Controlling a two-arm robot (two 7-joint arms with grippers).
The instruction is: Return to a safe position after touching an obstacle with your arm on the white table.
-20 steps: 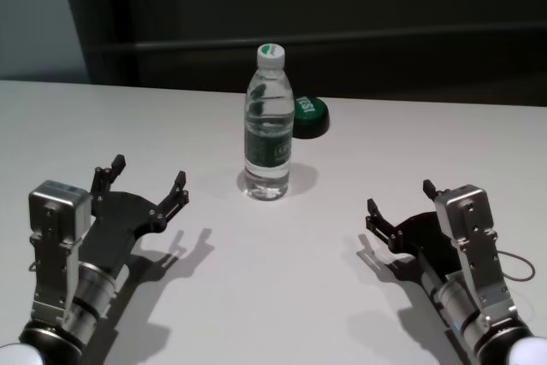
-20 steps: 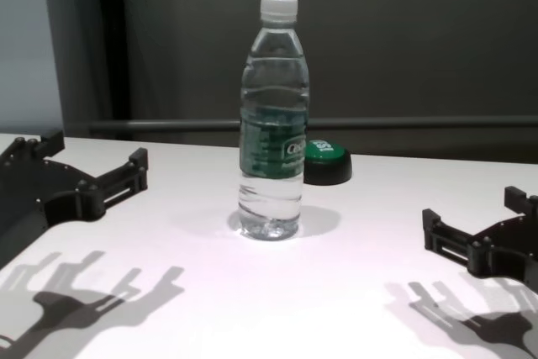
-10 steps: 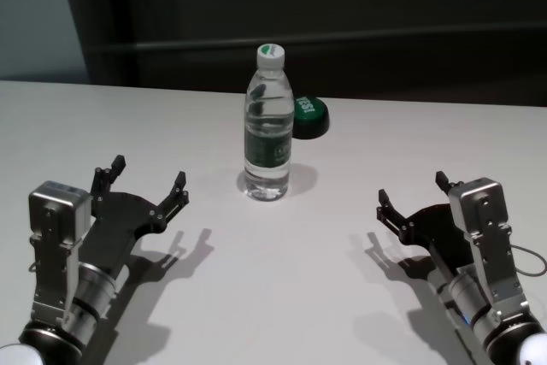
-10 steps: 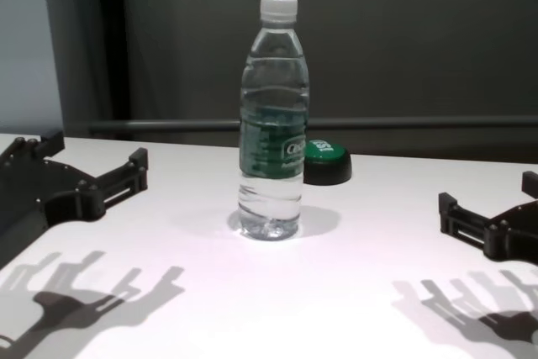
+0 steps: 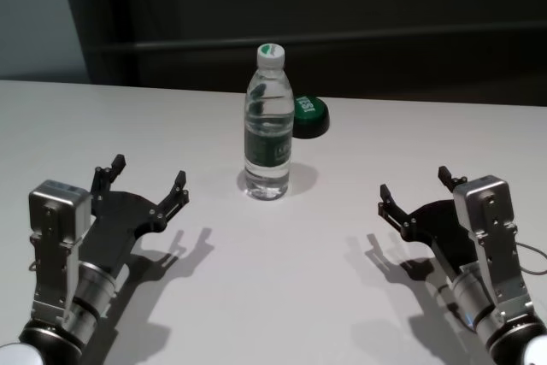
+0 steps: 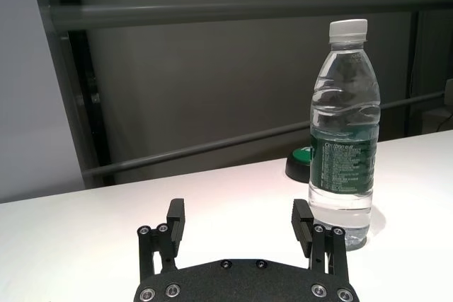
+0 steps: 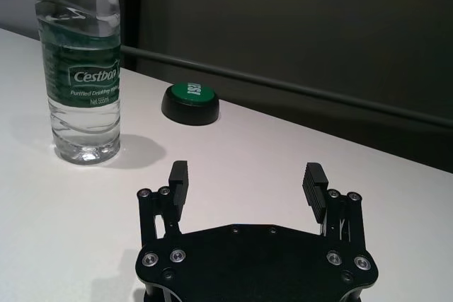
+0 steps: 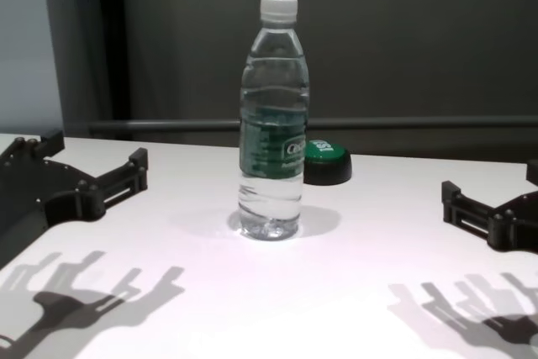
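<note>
Both open pincers, left [image 5: 145, 182] and right [image 5: 416, 191], well apart from upright bottle [image 5: 269, 126].

Both arms end in flat black plates studded with small silver screws, each carrying two short black ribbed fingers. The left hand [image 5: 145, 184] and right hand [image 5: 417, 188] sit on boxy silver-grey wrist housings, followed by round metallic joints and thin dark cables.

Green-topped push button [image 5: 308, 117] on black base, white lettering on top, far side of counter; dark wall behind.
</note>
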